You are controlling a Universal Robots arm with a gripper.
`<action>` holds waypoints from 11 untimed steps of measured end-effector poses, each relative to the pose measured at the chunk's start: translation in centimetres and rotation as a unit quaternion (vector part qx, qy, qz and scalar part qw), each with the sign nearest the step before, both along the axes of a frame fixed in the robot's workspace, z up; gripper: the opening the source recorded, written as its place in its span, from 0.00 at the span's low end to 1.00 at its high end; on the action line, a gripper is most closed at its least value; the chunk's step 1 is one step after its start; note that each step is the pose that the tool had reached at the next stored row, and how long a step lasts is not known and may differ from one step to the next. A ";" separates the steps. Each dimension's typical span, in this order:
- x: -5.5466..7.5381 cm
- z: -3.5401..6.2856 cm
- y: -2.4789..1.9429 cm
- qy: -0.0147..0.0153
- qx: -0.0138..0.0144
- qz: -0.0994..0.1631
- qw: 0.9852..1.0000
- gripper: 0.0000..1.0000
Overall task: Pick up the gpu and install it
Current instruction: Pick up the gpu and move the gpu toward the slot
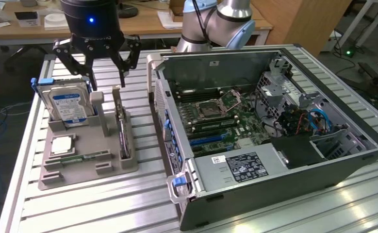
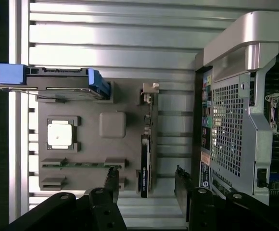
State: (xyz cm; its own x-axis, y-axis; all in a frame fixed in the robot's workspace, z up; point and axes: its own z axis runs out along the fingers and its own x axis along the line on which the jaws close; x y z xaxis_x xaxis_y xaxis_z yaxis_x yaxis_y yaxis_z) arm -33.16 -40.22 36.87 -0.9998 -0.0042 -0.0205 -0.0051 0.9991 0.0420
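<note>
The gpu [image 1: 123,130] is a thin dark card with a silvery end. It stands on edge in a slot along the side of the grey holder [image 1: 111,170] nearest the computer case. In the wrist view the gpu [image 2: 145,161] appears as a narrow dark strip, and its near end lies between my two fingers. My gripper [image 1: 107,81] hangs open above the far end of the holder, well clear of the card, with nothing in it. In the wrist view the gripper [image 2: 146,185] shows one dark fingertip [image 2: 113,179] on each side of the card's line.
The holder also carries a blue-labelled hard drive [image 1: 67,106], a square processor [image 1: 60,144] and a green memory stick [image 1: 84,158]. The open computer case [image 1: 344,167] lies on the slatted table at the exterior view's right, motherboard [image 1: 218,121] exposed. A desk stands behind.
</note>
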 end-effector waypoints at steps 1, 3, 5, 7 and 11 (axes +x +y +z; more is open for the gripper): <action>0.0 -0.05 0.00 0.000 0.000 0.000 1.000 0.59; 0.0 -0.15 0.00 0.000 0.000 0.000 1.000 0.59; 0.0 -0.24 0.00 0.000 0.000 0.000 1.000 0.59; 0.0 -0.33 0.00 0.000 0.000 0.000 1.000 0.59; 0.0 -0.54 0.00 0.000 0.000 0.000 1.000 0.59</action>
